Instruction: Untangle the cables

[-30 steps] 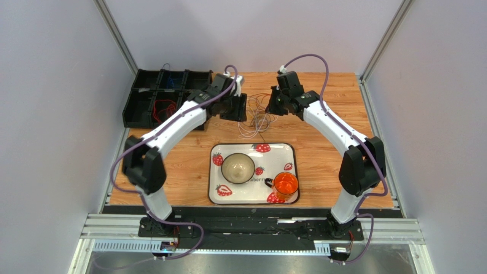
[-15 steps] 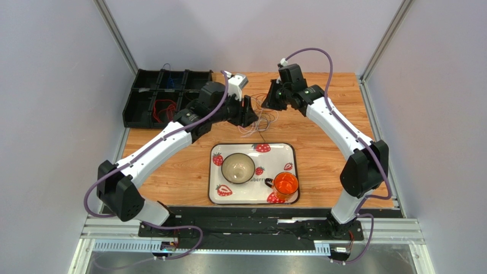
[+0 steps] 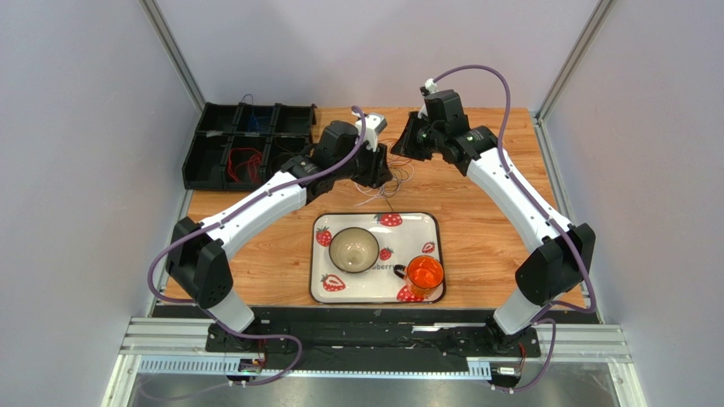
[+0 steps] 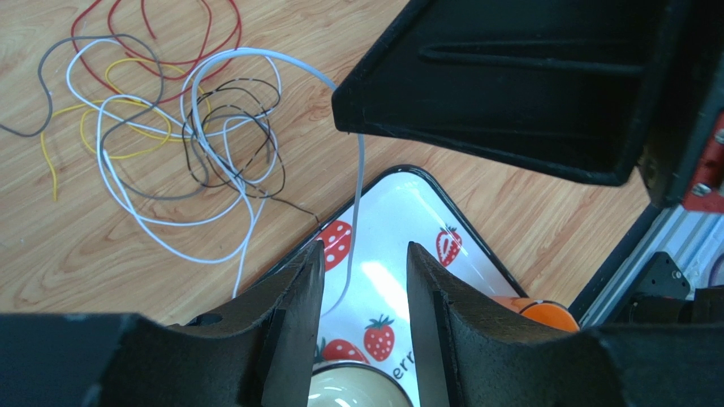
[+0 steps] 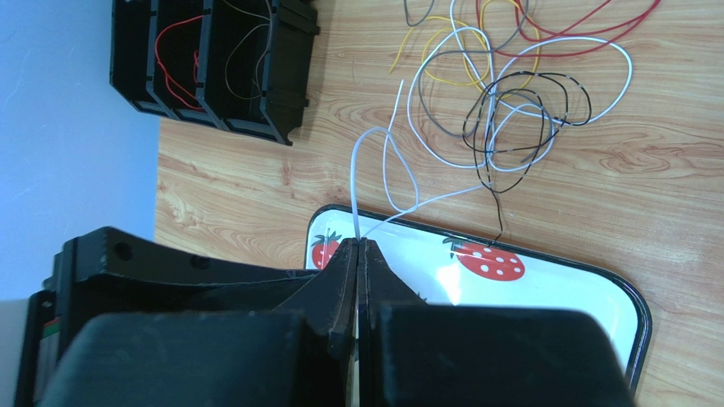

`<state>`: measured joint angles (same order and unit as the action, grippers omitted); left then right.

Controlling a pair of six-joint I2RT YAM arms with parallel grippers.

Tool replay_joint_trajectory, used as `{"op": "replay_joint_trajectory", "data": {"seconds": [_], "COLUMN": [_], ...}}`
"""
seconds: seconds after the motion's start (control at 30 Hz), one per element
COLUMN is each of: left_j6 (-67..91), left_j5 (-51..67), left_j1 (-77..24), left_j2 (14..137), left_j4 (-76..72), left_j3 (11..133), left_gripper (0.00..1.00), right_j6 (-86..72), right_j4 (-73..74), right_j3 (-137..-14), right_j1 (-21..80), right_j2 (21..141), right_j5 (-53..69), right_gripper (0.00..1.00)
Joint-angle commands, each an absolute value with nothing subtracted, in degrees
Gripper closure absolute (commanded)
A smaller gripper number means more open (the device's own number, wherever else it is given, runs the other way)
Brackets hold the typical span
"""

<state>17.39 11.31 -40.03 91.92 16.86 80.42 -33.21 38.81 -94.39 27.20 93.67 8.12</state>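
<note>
While the cables [image 4: 170, 127] sit in a loose tangle on the desk [image 4: 68, 254] just past the tray [image 4: 425, 212], the right tool [image 5: 359, 246] is pinched tight on 1 white cable [image 5: 354, 195]. The left tool [image 4: 365, 254] has its fingers apart, with a white strand running between them.

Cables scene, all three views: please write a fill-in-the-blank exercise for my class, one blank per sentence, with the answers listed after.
1. The cable pinched by the right gripper is ____ in colour.
2. The left gripper is ____, with a cable passing between its fingers.
3. The tray is printed with red ____.
4. The cup standing on the tray is ____ in colour.

Missing words: white; open; strawberries; orange.
</note>
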Motion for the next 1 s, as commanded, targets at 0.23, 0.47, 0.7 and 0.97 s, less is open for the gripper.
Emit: {"op": "replay_joint_trajectory", "data": {"seconds": [0.23,0.47,0.7,0.97], "left_j6": [16.4,16.3,12.9,12.0], "left_j5": [8.9,6.9,-2.8,-2.0], "left_j1": [-41.8,-41.8,-41.0,-32.4], "left_j2": [94.9,95.1,91.5,87.5], "left_j4": [14.9,17.2,26.5,35.6], "left_j3": [86.2,88.3,94.6,106.1], "left_gripper": [0.84,1.00,1.00,1.00], "right_j6": [-34.0,-33.5,-30.1,-33.0], "right_j4": [37.5,35.9,38.5,33.0], "right_j3": [-92.6,-90.2,-91.1,-76.8], "right_j1": [27.5,27.6,25.7,23.6], "right_j2": [89.6,87.7,83.9,76.7], "right_j5": [10.4,11.0,0.1,-8.1], "right_gripper": [1.00,0.78,0.18,0.19]}}
